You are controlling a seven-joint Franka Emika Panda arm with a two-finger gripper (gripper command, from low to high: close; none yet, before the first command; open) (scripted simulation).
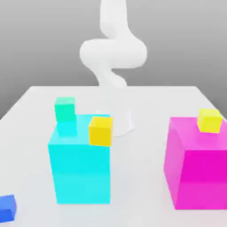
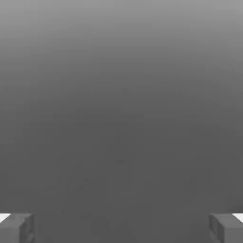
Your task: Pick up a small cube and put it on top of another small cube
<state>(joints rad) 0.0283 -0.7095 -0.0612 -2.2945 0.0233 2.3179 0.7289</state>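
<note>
Blue cube (image 1: 7,209) lies well apart from the wide-open, empty jaws.

In the exterior view, the small blue cube (image 1: 7,209) is cut off by the frame's left edge, low down. The magenta block (image 1: 206,177) runs past the right edge. At top centre, the white robot arm (image 1: 113,48) leaves the frame. In the hand view, the gripper (image 2: 121,230) is cropped at both lower corners.
</note>
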